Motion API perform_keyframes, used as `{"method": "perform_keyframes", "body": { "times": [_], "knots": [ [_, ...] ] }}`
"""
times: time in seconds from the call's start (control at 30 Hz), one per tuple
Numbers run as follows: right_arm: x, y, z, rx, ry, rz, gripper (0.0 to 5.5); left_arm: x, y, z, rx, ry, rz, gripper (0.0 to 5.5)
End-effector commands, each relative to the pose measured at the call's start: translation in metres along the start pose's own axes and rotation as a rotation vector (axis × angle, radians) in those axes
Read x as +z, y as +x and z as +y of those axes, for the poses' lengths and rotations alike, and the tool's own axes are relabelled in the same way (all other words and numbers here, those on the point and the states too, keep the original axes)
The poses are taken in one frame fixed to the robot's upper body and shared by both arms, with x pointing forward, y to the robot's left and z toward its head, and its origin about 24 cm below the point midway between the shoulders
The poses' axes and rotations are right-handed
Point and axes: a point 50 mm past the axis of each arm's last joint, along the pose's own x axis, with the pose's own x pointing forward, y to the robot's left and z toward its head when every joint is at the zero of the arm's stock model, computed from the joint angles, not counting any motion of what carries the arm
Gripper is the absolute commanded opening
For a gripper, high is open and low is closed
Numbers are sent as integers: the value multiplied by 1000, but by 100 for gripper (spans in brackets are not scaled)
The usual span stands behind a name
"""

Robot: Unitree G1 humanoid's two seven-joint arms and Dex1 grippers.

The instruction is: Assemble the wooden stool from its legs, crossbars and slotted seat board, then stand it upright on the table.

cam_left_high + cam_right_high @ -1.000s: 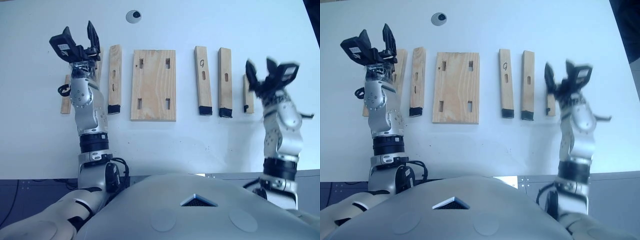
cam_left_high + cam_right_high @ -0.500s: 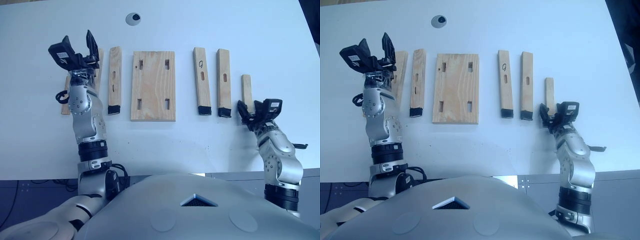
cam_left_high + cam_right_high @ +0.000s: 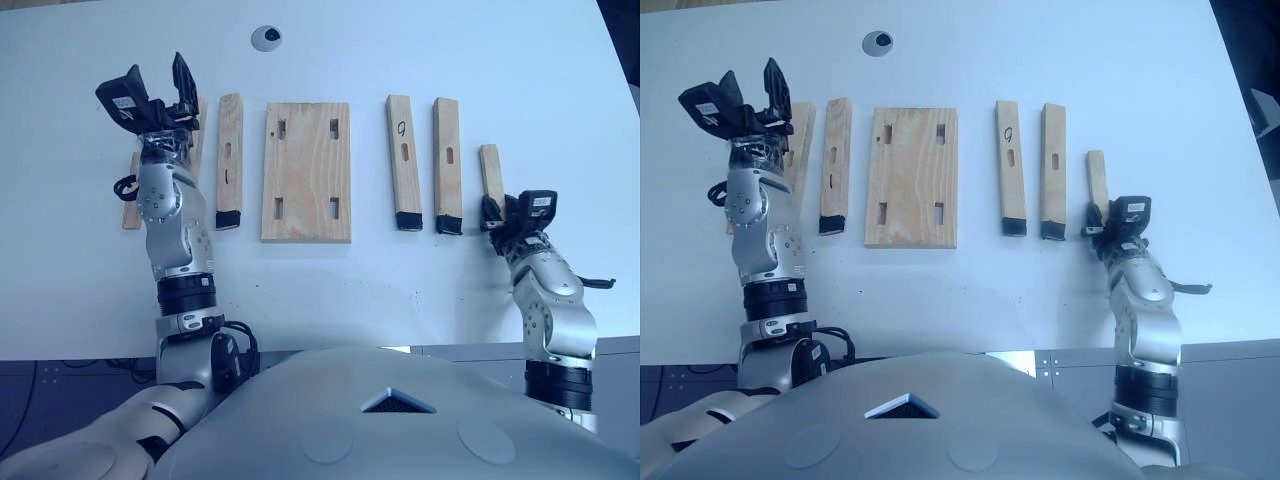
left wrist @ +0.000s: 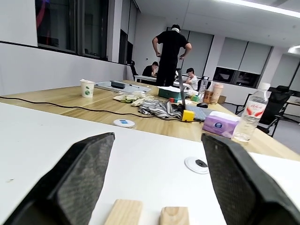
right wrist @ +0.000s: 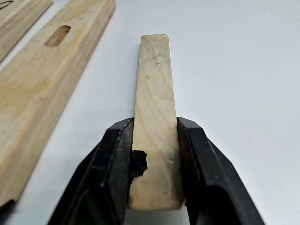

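The slotted seat board (image 3: pixel 307 171) lies flat mid-table. Two legs rest to its left, two legs (image 3: pixel 402 160) (image 3: pixel 448 164) to its right. My right gripper (image 3: pixel 505 215) sits low on the table, shut on the near end of the short right crossbar (image 3: pixel 490 172); in the right wrist view the crossbar (image 5: pixel 154 93) is squeezed between both fingers (image 5: pixel 115 159). My left gripper (image 3: pixel 155 88) hangs open above the far-left pieces, holding nothing, with a second crossbar (image 3: pixel 131 200) beside its arm. Its open fingers (image 4: pixel 79 183) frame two wooden ends (image 4: pixel 123 212).
All parts lie on a white table (image 3: pixel 520 70). A small round grey cap (image 3: pixel 266 36) sits in the tabletop beyond the seat board. The table's front edge runs close to the robot, just behind both arms.
My right arm came down from a raised, open pose to the table, and its gripper shut on the right crossbar's near end. The left arm barely moved.
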Motion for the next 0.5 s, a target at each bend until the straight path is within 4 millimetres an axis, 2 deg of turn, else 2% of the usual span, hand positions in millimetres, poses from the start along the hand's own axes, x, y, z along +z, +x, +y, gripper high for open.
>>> {"method": "perform_keyframes", "body": {
  "times": [0.03, 0.13, 0.23, 0.3, 0.37, 0.5],
  "knots": [
    [19, 13, -3, 9, 10, -117, 130, -1, 6, -11, -97, -122, 60, 339],
    [74, 34, -2, 3, 70, -389, 130, 11, 8, -36, -304, -267, 79, 339],
    [117, 51, 18, 82, 68, -576, 130, 26, 11, -60, -494, -378, 146, 339],
    [138, 59, 37, 199, 20, -657, 130, 40, 13, -75, -581, -552, 193, 339],
    [148, 63, 54, 309, -28, -697, 130, 51, 16, -90, -642, -721, 241, 339],
    [149, 57, 82, 497, -63, -735, 130, 59, 18, -110, -689, -872, 310, 339]
  ]
}}
